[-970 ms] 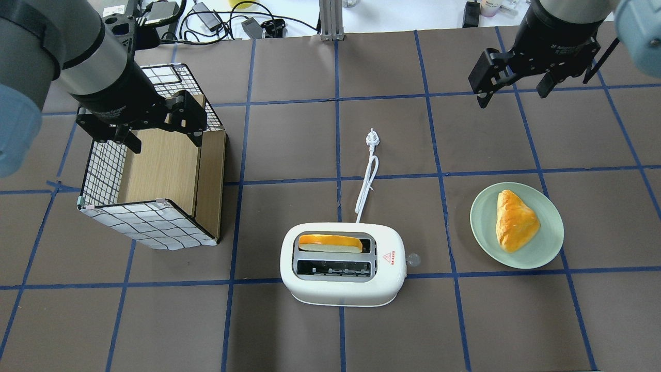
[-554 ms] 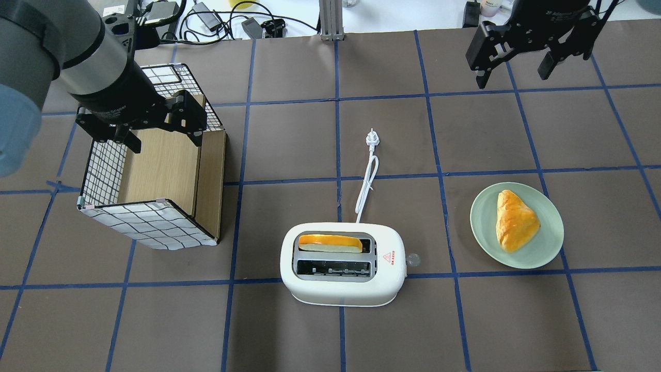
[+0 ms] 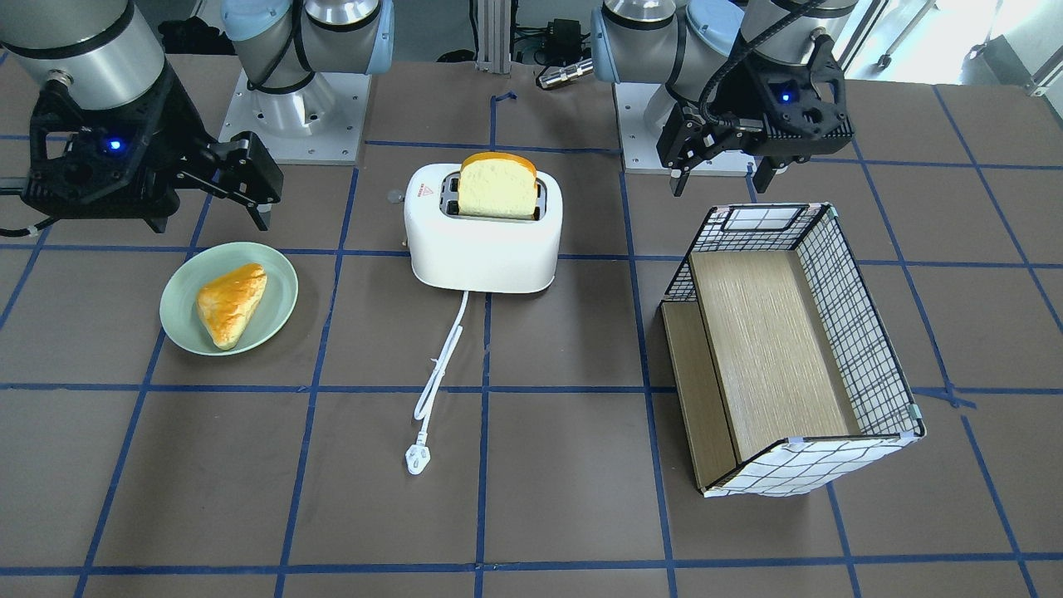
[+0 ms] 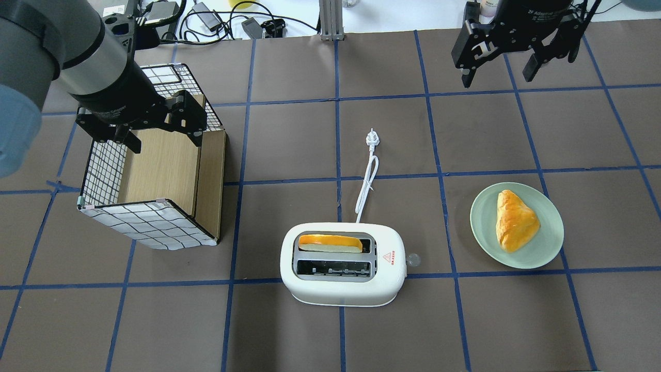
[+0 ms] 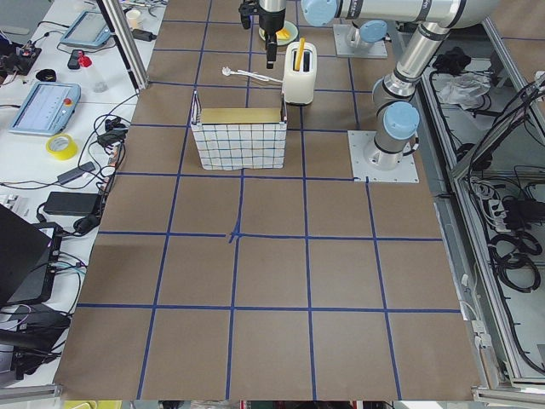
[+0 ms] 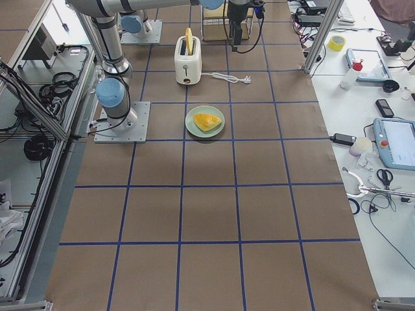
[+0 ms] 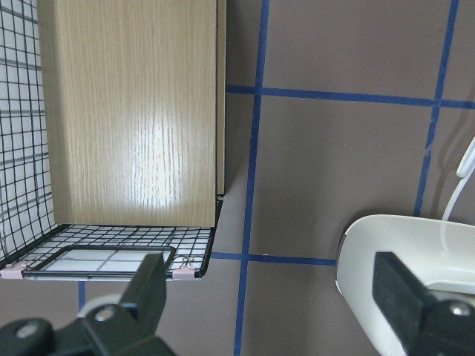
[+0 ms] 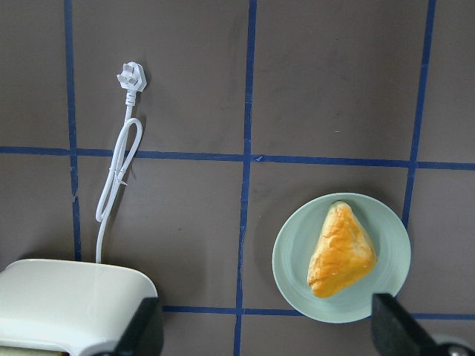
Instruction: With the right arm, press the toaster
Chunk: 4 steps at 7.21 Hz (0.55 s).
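Note:
The white toaster (image 4: 343, 281) stands at the near middle of the table with a bread slice (image 4: 330, 242) in its far slot. It also shows in the front-facing view (image 3: 482, 241). Its lever knob (image 4: 413, 259) sticks out of its right end. My right gripper (image 4: 497, 78) is open and empty, high over the far right of the table, well away from the toaster. In the right wrist view the toaster (image 8: 74, 297) is at the lower left. My left gripper (image 4: 165, 144) is open and empty above the wire basket (image 4: 150, 225).
A green plate (image 4: 547, 243) with a pastry (image 4: 515, 219) lies right of the toaster. The toaster's white cord and plug (image 4: 367, 181) run toward the far side. The basket has a wooden shelf inside. Cables and gear lie beyond the far table edge.
My right gripper has moved toward the far table edge and slightly left in the overhead view. The left arm, toaster and plate have not moved.

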Available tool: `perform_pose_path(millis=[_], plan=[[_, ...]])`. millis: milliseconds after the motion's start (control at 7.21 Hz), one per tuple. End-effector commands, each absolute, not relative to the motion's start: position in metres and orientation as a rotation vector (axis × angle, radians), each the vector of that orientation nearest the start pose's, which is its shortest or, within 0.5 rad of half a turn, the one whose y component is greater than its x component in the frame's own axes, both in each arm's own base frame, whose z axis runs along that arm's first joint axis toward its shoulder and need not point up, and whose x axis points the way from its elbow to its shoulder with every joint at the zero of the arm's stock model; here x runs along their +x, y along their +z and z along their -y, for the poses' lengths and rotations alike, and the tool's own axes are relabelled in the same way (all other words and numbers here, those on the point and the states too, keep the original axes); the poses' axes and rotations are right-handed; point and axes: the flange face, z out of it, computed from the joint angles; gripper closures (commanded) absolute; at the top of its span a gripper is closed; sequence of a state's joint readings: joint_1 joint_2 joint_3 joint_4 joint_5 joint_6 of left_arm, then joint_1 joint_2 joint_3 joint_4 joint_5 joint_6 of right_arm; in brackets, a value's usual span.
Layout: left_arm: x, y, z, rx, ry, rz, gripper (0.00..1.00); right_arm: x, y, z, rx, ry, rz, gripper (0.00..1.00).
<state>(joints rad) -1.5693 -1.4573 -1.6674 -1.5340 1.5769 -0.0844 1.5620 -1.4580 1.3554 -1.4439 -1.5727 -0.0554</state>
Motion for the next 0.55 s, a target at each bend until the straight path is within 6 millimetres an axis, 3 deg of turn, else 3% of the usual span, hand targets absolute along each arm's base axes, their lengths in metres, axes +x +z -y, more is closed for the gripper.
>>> perform_pose_path(millis=[0,416], plan=[[-0.132,0.4973,0.4491,-0.135,-0.085,-3.134,0.0,0.1293,0.524,0.5377,-0.058,0.014,-3.132,0.0],[-0.132,0.4973,0.4491,-0.135,-0.085,-3.134,0.0,0.129,0.5198,0.5345,-0.055,0.029,-3.134,0.0]])
